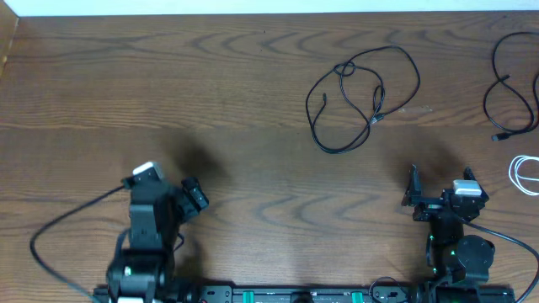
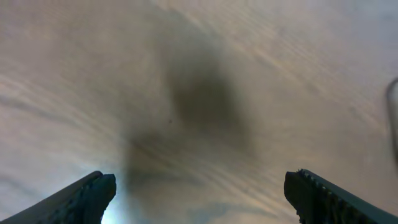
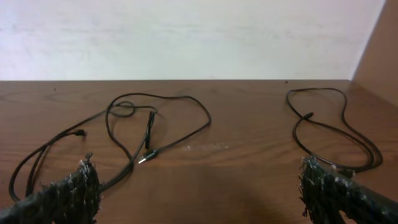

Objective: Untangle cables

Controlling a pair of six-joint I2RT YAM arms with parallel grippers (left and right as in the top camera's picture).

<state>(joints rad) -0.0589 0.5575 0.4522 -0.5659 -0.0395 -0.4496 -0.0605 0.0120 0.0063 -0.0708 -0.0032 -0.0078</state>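
One black cable (image 1: pixel 375 108) lies in loose loops on the wood table (image 1: pixel 253 101), right of the middle; in the right wrist view this black cable (image 3: pixel 149 134) is ahead and to the left. A second black cable (image 1: pixel 505 80) curls at the far right, apart from the first, and this second black cable (image 3: pixel 309 116) is ahead right in the right wrist view. A white cable (image 1: pixel 515 172) coils at the right edge. My left gripper (image 1: pixel 162 187) (image 2: pixel 199 193) is open over bare wood. My right gripper (image 3: pixel 199 186) (image 1: pixel 440 181) is open, short of the cables.
The table's back edge meets a pale wall (image 3: pixel 186 37). A thick black arm wire (image 1: pixel 50 236) loops out at the front left. The arm bases stand along the front edge (image 1: pixel 286 295). Something dark and blurred shows at the right edge of the left wrist view.
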